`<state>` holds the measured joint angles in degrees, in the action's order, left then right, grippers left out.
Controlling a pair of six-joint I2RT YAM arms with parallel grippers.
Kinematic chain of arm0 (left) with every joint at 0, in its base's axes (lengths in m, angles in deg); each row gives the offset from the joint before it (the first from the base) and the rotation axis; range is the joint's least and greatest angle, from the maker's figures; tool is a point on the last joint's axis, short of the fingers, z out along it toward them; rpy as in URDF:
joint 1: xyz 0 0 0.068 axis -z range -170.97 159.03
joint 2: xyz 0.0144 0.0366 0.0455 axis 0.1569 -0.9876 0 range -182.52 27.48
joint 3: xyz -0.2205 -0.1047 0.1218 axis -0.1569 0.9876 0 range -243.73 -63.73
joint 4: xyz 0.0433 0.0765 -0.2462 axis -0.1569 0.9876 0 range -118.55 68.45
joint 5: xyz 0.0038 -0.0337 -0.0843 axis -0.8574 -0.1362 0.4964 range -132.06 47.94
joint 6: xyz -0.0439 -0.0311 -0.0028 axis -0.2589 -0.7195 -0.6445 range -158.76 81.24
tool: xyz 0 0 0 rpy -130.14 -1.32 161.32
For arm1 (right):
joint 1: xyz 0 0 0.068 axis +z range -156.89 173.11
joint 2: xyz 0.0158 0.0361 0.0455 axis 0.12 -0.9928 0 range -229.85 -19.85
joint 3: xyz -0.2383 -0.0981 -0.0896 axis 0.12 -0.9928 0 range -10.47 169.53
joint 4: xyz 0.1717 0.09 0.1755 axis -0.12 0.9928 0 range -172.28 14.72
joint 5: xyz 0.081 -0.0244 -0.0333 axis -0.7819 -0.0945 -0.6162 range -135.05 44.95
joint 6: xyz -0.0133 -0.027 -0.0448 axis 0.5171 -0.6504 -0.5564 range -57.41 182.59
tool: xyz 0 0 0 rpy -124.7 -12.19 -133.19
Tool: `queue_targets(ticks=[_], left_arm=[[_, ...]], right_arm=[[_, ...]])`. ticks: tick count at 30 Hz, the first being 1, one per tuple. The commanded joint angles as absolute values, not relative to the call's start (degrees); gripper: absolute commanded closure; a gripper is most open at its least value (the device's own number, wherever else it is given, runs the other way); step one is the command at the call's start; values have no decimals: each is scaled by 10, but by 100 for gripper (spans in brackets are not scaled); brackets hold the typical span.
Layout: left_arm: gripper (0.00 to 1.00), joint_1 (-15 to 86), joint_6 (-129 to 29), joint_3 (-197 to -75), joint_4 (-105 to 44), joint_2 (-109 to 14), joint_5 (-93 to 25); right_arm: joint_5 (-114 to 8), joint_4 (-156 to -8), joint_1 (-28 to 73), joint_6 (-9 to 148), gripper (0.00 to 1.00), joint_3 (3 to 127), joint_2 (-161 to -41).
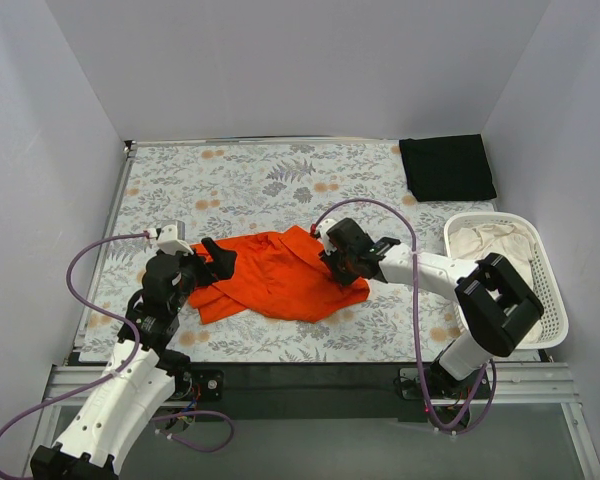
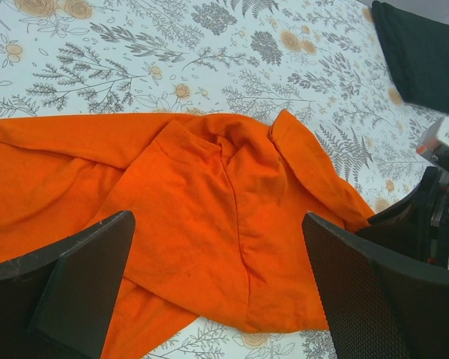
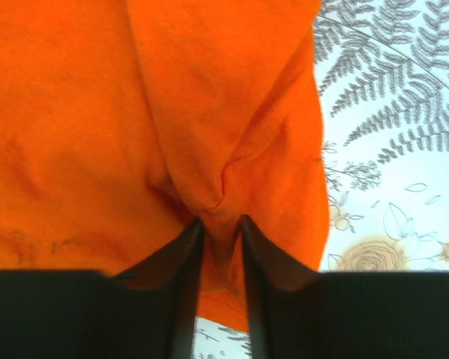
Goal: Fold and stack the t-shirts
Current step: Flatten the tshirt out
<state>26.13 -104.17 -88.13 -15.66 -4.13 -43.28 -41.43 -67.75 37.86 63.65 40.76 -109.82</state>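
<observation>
The orange t-shirt (image 1: 275, 275) lies crumpled in the middle of the floral table. It fills the left wrist view (image 2: 209, 209) and the right wrist view (image 3: 135, 112). The black t-shirt (image 1: 446, 167) lies folded at the far right corner and shows in the left wrist view (image 2: 423, 52). My left gripper (image 1: 220, 262) is open, its jaws wide apart over the shirt's left edge (image 2: 217, 292). My right gripper (image 1: 332, 262) is shut on a pinched fold of orange cloth at the shirt's right edge (image 3: 221, 224).
A white slatted basket (image 1: 550, 290) holding pale cloth stands at the right edge of the table. White walls close in the table on three sides. Purple cables loop from both arms.
</observation>
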Motion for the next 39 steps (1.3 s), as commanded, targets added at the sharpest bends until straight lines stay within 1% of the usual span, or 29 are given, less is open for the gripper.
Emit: queue_targets(ticks=[1, 3, 8, 11, 12, 16, 17, 18, 20, 21, 23, 25, 26, 27, 29, 30, 33, 35, 39], left_arm=[[13, 263, -1036, -904, -147, -43, -438], [14, 263, -1036, -904, -147, -44, -438], [14, 263, -1034, -904, -147, -44, -439], [14, 263, -1034, -904, -144, -48, -436], [14, 263, -1033, -905, -145, -48, -436], [14, 263, -1033, -905, -144, -49, -434], [14, 263, -1033, -905, -144, -49, -433], [14, 263, -1033, -905, -143, -49, -432], [14, 263, -1032, -905, -143, -49, -431], [14, 263, -1032, -905, -142, -49, -432], [14, 263, -1033, -905, -141, -50, -432], [14, 263, -1034, -905, -141, -53, -436], [14, 263, -1034, -906, -141, -54, -440], [14, 263, -1036, -907, -140, -56, -443], [14, 263, -1040, -910, -134, -64, -456], [14, 263, -1042, -911, -128, -66, -461], [14, 263, -1050, -916, -117, -80, -478], [14, 263, -1055, -920, -111, -84, -487], [15, 263, -1061, -919, -104, -79, -508]], right_arm=[[-367, -663, 379, 633, 76, 440, -1097], [-339, -658, 378, 629, 83, 443, -1090], [-324, -643, 340, 629, 83, 450, -1064], [-332, -641, 275, 648, 86, 454, -1058], [-357, -639, 226, 675, 88, 456, -1060], [-439, -640, 111, 751, 89, 467, -1083], [-446, -640, 95, 763, 87, 470, -1089], [-480, -640, 71, 772, 81, 478, -1095], [-484, -633, 64, 783, 72, 485, -1104], [-487, -630, 66, 782, 63, 490, -1102], [-489, -635, 91, 769, 59, 488, -1078], [-436, -636, 130, 737, 55, 487, -1040], [-400, -638, 176, 725, 52, 486, -1028], [-393, -640, 199, 717, 50, 486, -1018], [-406, -648, 242, 694, 50, 486, -1001], [-433, -652, 288, 683, 49, 487, -1000], [-472, -657, 383, 657, 48, 496, -1025], [-473, -652, 447, 644, 49, 511, -1067], [-453, -623, 519, 638, 49, 549, -1148]])
